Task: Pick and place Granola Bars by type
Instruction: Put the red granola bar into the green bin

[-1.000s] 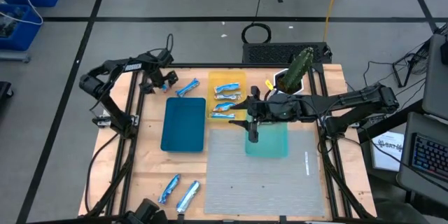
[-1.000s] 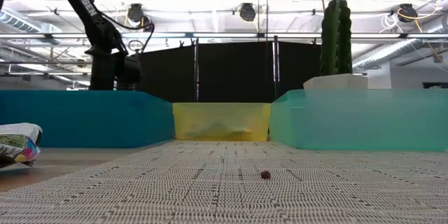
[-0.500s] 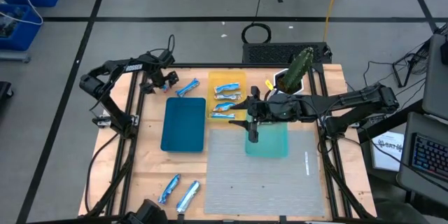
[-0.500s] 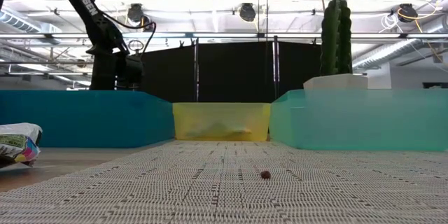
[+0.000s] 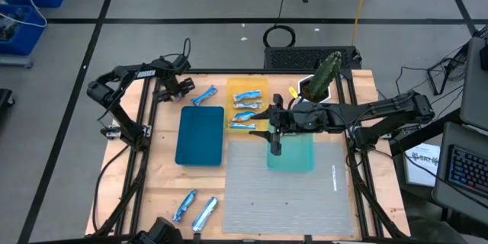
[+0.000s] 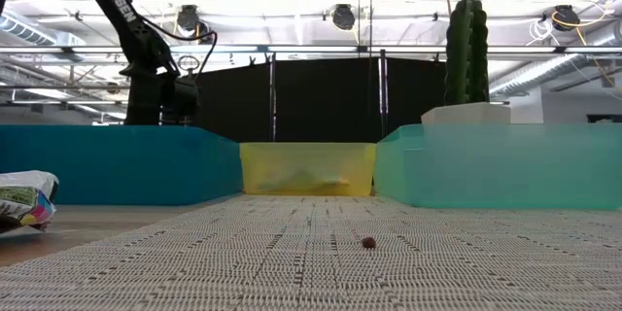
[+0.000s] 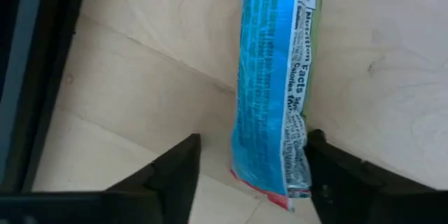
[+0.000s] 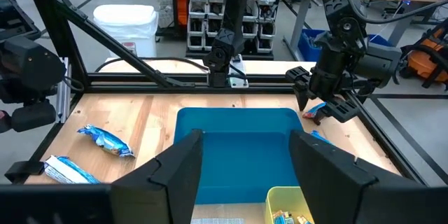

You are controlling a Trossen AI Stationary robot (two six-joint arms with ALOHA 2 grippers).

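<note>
A blue-and-white granola bar (image 7: 274,77) lies flat on the wooden table near its far left corner (image 5: 203,95). My left gripper (image 7: 252,175) (image 5: 181,88) hovers open over the bar's end, one finger on each side; whether they touch it does not show. Several blue bars (image 5: 247,107) lie in the yellow tray (image 5: 261,85). Two more bars (image 5: 184,204) (image 5: 205,213) rest near the table's near left edge. My right gripper (image 8: 245,168) (image 5: 272,120) waits open between the yellow tray and the teal tray (image 5: 299,156).
A blue tray (image 5: 200,135) sits between the far-left bar and the near ones. A grey mesh mat (image 5: 290,194) covers the near right of the table, with a small crumb (image 6: 368,243) on it. A cactus in a white pot (image 5: 324,76) stands at the far right.
My left gripper has partly closed over the far-left bar. The bars and my right arm have not moved.
</note>
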